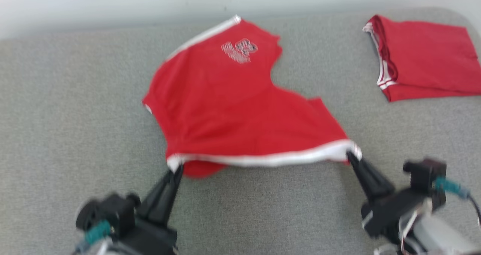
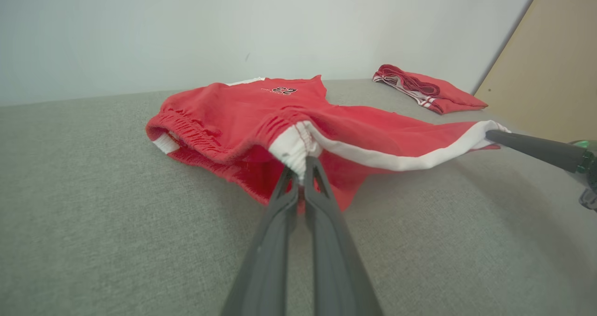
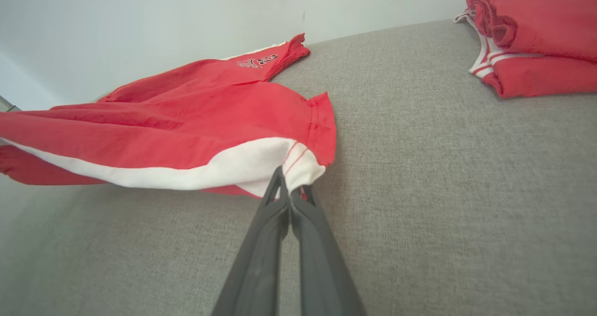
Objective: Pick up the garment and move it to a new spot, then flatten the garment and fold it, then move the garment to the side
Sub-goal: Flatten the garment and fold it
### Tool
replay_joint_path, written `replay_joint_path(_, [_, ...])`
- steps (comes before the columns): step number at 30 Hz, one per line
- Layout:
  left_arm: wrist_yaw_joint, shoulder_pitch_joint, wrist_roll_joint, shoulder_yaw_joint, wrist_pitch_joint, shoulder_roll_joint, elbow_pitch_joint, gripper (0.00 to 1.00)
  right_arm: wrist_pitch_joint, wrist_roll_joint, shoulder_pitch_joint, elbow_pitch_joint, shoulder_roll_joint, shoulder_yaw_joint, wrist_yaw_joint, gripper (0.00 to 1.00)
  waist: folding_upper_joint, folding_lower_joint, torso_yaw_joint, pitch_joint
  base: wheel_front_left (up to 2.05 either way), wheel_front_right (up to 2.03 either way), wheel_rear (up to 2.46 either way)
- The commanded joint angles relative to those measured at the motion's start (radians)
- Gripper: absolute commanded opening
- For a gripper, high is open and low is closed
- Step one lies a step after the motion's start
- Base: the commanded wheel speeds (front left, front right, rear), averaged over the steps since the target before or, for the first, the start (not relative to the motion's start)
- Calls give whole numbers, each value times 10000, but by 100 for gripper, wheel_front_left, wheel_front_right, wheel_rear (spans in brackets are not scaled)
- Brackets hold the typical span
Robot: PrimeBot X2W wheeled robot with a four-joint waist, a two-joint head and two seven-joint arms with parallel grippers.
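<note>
Folded red garment (image 1: 424, 65) seen right of shorts (image 1: 233, 108) (well apart). Shorts' white band (image 1: 263, 159) clamped by left gripper (image 1: 176, 168), right gripper (image 1: 351, 155). Grey cushion (image 1: 75, 116) beneath, white wall (image 1: 112, 3) behind.

A folded red garment (image 1: 428, 59) (white stripes along its edge) lies at two o'clock on the grey fabric surface (image 1: 75, 97). A pale wall (image 1: 112, 3) runs along twelve o'clock. In the left wrist view, a tan board (image 2: 550, 64) stands at two o'clock.

Head looks steeply down; low, close wrist views share the garment (image 1: 233, 108).
</note>
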Motion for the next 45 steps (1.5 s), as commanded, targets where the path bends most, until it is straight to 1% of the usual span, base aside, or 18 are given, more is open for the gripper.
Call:
replay_joint_path(1, [43, 364, 122, 97, -28, -88, 10, 0, 22, -127, 333, -90, 39, -87, -28, 0, 2, 3, 34, -340, 0, 0, 0])
replay_joint_path(5, [-146, 1353, 438, 256, -27, -359, 130, 0, 242, -405, 1553, -476, 203, -326, -28, 0, 2, 3, 100, -713, 0, 0, 0])
replay_joint_path(10, [-430, 2322, 878, 418, -29, -698, 230, 0, 618, -660, 3140, -1085, 368, -874, -28, 0, 2, 3, 209, -1184, 0, 0, 0])
replay_joint_path(17, [-745, 3126, 1311, 769, -29, -898, 303, 0, 1224, -956, 5165, -2173, 523, -2256, -28, 0, 2, 3, 390, -1588, 0, 0, 0])
replay_joint_path(22, [-954, 3218, 1578, 1023, -27, -986, 116, 0, 1674, -1203, 5639, -2985, 680, -3337, -28, 0, 2, 3, 490, -1676, 0, 0, 0])
replay_joint_path(28, [-1103, 2981, 1917, 1103, -29, -1186, -113, 0, 2179, -1395, 5189, -3519, 712, -3993, -28, 0, 2, 3, 681, -1688, 0, 0, 0])
replay_joint_path(34, [-1330, 2353, 2362, 960, -29, -1446, -231, 0, 2839, -1377, 4003, -3574, 626, -4640, -28, 0, 2, 3, 1116, -1455, 0, 0, 0])
replay_joint_path(38, [-1484, 1730, 2514, 889, -28, -1656, -146, 0, 3342, -1443, 2914, -3275, 477, -4779, -28, 0, 2, 3, 1450, -1140, 0, 0, 0])
replay_joint_path(45, [-1662, 478, 2541, 1013, -29, -2069, 290, 0, 3931, -1603, 406, -2171, 241, -4416, -28, 0, 2, 3, 1941, -369, 0, 0, 0])
